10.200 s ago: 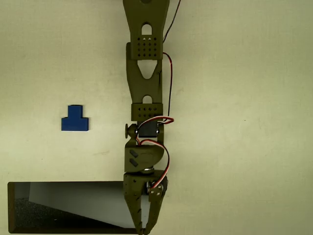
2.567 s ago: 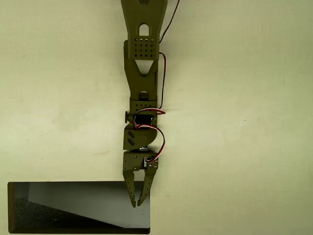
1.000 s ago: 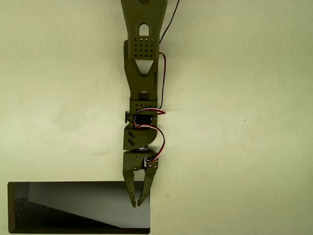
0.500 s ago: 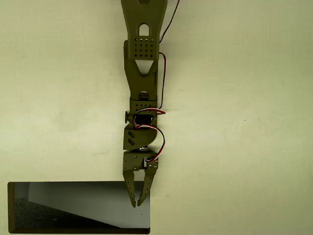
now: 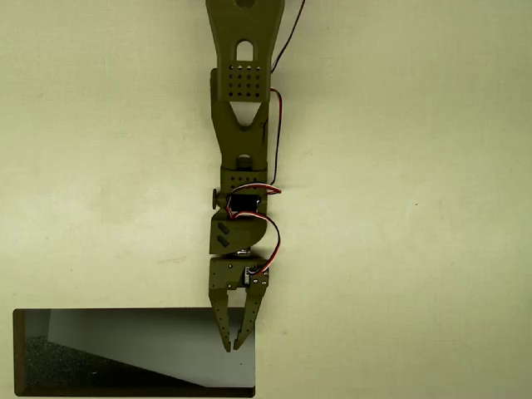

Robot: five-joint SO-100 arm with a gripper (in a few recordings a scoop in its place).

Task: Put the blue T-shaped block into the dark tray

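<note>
Gripper (tips nearly together) over dark tray

From my station, the olive-green two-finger gripper has pulled back up from the bottom edge, tips now over the dark brown-rimmed rectangular tray; the table's blue block is gone.

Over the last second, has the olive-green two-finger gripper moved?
No. The gripper hangs over the dark tray's right end, as before.
</note>
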